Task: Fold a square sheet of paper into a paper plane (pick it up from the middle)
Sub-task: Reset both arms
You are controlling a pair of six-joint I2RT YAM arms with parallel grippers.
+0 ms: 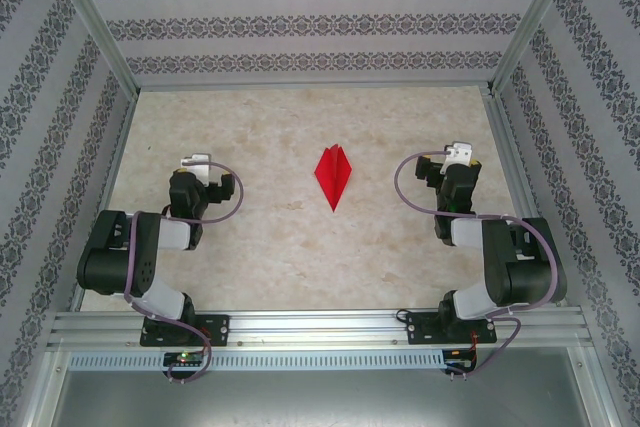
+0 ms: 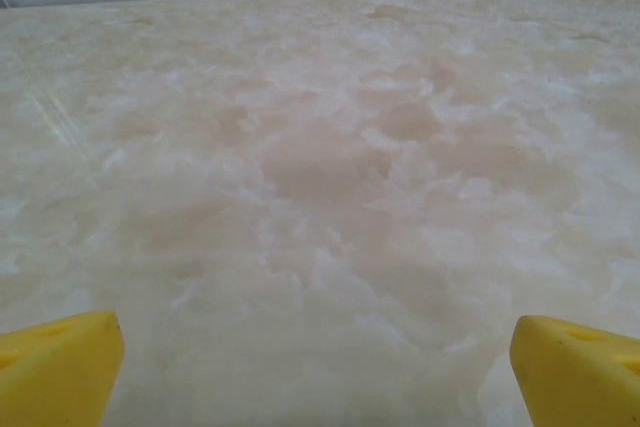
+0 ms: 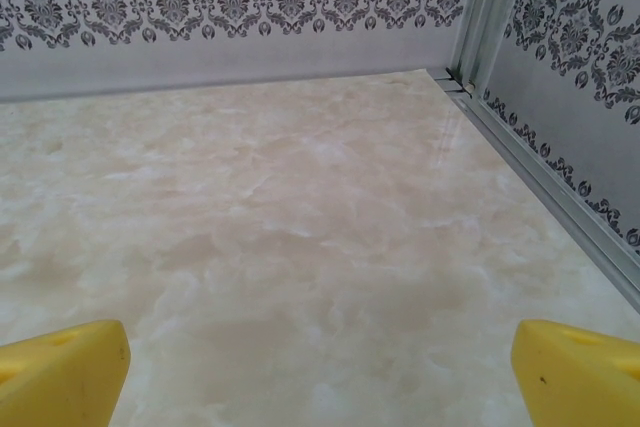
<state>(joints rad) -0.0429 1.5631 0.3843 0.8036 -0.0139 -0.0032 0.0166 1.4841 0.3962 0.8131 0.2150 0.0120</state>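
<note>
Paper plane [image 1: 333,175]: finished red dart lying flat on the marble-patterned table [image 1: 260,247], close to the middle of the work surface. Its pointed end faces the near edge where the arm bases are bolted, and its wider end faces the back wall [image 1: 310,22]. A centre crease runs along its length. It lies between the two arms, well apart from both and touching neither.

Left gripper [image 1: 195,161]: positioned to the left of the plane, over bare table. In the left wrist view its yellow fingertips [image 2: 55,367] sit at the two lower corners of the frame. The jaws are spread wide, with only table surface between them and nothing held.

Right gripper [image 1: 458,153]: positioned to the right of the plane, at roughly the same depth on the table as the left one. In the right wrist view its yellow fingertips [image 3: 60,372] also sit at the lower corners. The jaws are spread wide and nothing is held. That camera faces the back wall with its dark ornamental bands and an aluminium frame post [image 3: 485,17] at the right corner.

Both arms reach forward over the table, with their purple cables looped beside them.
</note>
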